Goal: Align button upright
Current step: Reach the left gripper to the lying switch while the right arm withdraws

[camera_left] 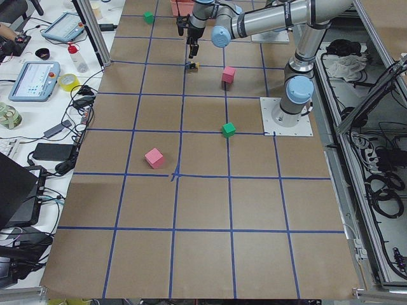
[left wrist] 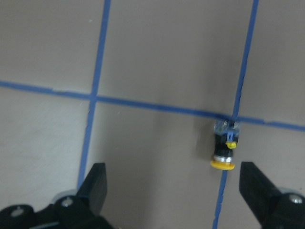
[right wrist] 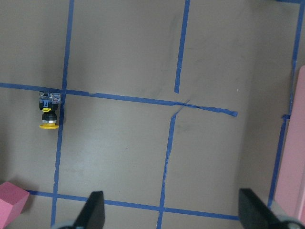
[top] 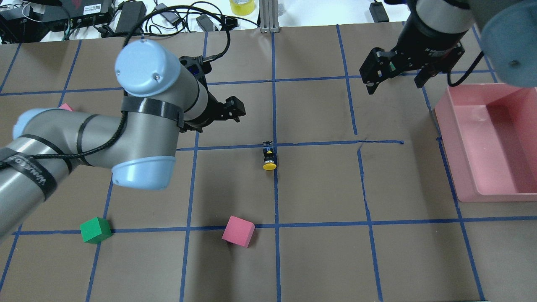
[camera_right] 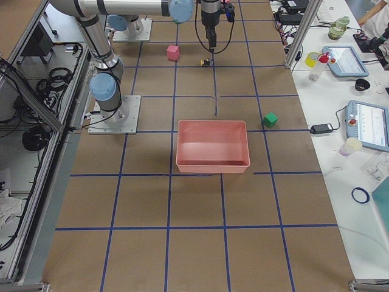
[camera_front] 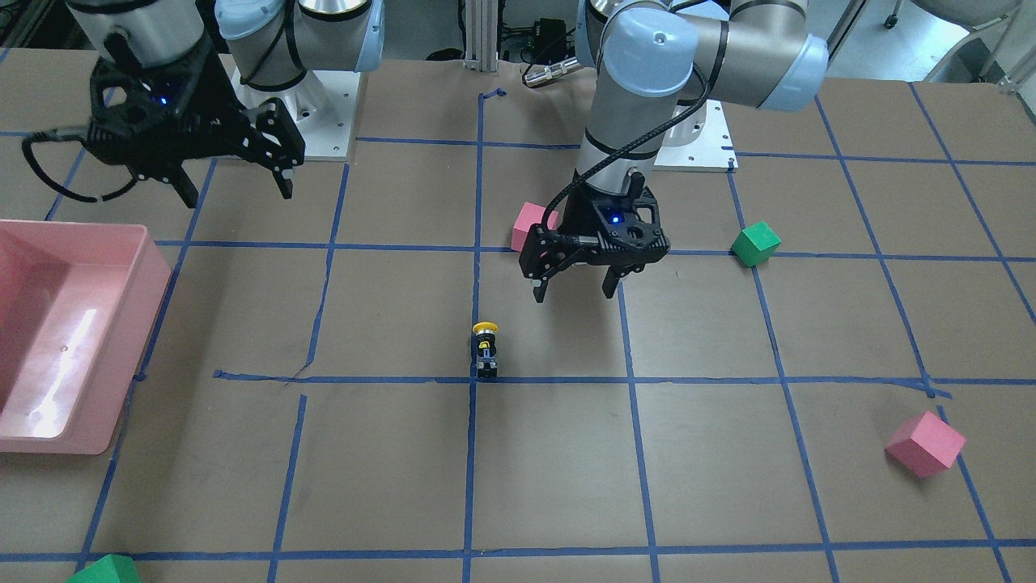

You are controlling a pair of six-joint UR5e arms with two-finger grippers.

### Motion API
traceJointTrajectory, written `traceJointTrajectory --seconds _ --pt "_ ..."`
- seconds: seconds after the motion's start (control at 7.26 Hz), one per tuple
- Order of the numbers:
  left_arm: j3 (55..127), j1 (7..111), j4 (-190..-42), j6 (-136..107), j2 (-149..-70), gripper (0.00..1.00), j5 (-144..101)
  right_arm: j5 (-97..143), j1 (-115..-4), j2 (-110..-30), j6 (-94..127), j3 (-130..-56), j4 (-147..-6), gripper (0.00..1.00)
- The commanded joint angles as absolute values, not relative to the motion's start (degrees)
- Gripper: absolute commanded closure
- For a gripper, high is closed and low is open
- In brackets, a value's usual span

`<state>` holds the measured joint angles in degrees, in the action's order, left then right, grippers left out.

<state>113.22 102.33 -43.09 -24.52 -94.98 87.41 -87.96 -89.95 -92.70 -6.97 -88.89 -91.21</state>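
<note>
The button lies on its side on a blue tape line near the table's middle, its yellow cap pointing toward the robot's base. It also shows in the overhead view and in both wrist views. My left gripper is open and empty. It hovers above the table, apart from the button, on the robot's side and to its left. In the left wrist view the fingers frame bare table with the button off to the right. My right gripper is open and empty, raised far off near the bin.
A pink bin stands at the robot's right. One pink cube sits just behind the left gripper and another sits far out on the left side. One green cube is near the left arm and another is at the far edge.
</note>
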Motion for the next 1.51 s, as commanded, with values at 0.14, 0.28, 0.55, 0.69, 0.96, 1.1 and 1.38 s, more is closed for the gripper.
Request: traceJointTrajectory --seconds 0.14,0.28,0.55,0.69,0.96,1.1,1.38 --pt "116.10 108.96 -29.39 -29.96 -101.84 0.00 92.36 -89.64 -95.33 -90.27 -5.54 -85.43 -93.40 0.00" --pt "116.10 109.85 -24.74 -36.06 -104.82 0.00 91.94 -89.21 -95.54 -89.48 -5.71 -85.95 -93.60 0.00" --pt "116.10 112.40 -21.97 -37.44 -110.10 0.08 92.46 -89.21 -94.49 -89.38 -5.89 -86.75 -92.81 0.00" --pt "116.10 113.11 -21.97 -37.53 -111.52 0.10 92.46 -89.12 -93.70 -89.38 -5.98 -87.27 -92.64 0.00" --pt "116.10 113.64 -21.88 -37.44 -113.72 0.09 92.46 -89.12 -93.43 -89.47 -6.24 -88.42 -93.16 0.00" --pt "116.10 113.99 -21.88 -37.09 -114.60 0.00 92.37 -89.03 -93.51 -89.47 -6.15 -88.50 -93.16 0.00" --pt "116.10 114.26 -21.88 -36.83 -115.31 0.02 92.37 -89.03 -93.43 -89.47 -6.33 -88.51 -93.25 0.00"
